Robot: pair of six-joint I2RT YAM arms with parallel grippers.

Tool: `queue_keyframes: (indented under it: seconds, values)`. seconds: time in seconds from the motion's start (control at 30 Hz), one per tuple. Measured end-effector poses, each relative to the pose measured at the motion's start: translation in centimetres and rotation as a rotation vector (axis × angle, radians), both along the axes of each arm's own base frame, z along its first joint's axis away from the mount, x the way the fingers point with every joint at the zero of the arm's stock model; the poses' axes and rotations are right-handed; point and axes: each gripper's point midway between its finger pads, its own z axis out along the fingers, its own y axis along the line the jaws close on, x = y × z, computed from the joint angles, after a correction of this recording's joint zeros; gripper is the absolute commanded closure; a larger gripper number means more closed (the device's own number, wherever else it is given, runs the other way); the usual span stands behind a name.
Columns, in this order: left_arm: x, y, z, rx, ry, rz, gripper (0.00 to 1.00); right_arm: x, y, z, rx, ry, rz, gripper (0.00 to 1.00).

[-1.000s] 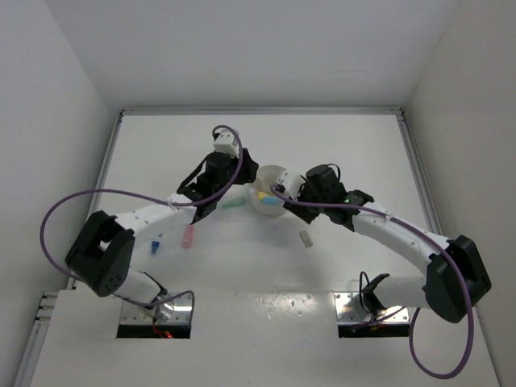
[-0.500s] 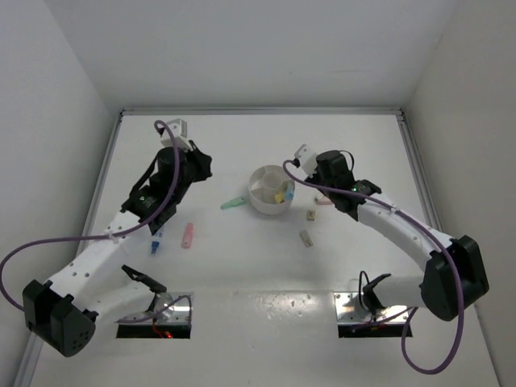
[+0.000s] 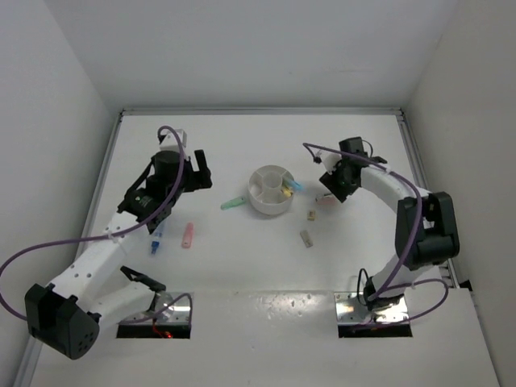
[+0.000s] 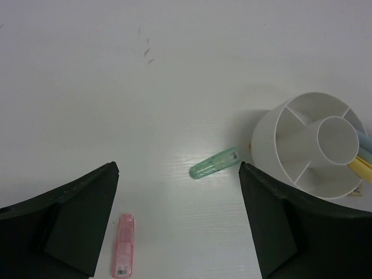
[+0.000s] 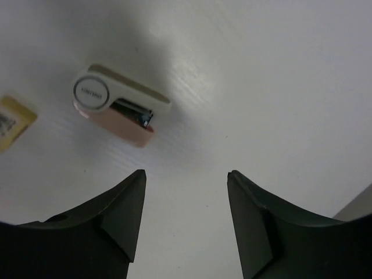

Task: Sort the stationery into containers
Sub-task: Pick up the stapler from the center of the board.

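Left wrist view: left hand [image 4: 179,171] released, fingers framing green marker [image 4: 214,163] just beside organiser [image 4: 264,139]. Only the right wrist view resolves the pink-and-white item [image 5: 119,104] beyond the released right hand [image 5: 185,174]. White counter [image 3: 242,145], white walls [image 3: 72,64].

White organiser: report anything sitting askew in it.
A yellow marker and a light blue marker poke out over the right rim of the white organiser, slanted rather than dropped fully inside.

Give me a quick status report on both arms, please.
Left end effector open, right end effector open, both empty. Green marker, pink marker outside organiser. Nothing blocking.
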Motion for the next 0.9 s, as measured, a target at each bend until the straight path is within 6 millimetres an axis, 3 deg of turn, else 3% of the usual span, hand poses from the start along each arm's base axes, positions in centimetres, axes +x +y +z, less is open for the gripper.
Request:
queue_keyframes:
  seconds: [0.13,0.23,0.37,0.5,0.67,0.9]
  values:
    - [-0.6,0.3,1.6,-0.015,-0.048,-0.003,0.09,-2.7,-1.2,-0.8,0.065,0.036,0.160,0.41]
    - [-0.9,0.3,2.6,-0.028,-0.077,-0.010,0.09,-3.5,-0.2,0.2,0.096,-0.007,0.314,0.41]
    - [-1.1,0.2,2.9,-0.035,-0.084,-0.019,0.09,-3.2,1.8,0.4,0.136,-0.054,0.520,0.41]
    - [-1.1,0.1,2.7,-0.032,-0.079,-0.026,0.09,-3.6,2.9,-1.0,0.162,-0.050,0.666,0.41]
    - [-1.2,0.1,2.2,-0.029,-0.072,-0.032,0.09,-2.9,3.6,-3.1,0.173,-0.032,0.756,0.41]
    - [-1.3,0.0,2.1,-0.024,-0.069,-0.038,0.09,-1.0,4.5,-2.6,0.166,-0.117,0.825,0.41]
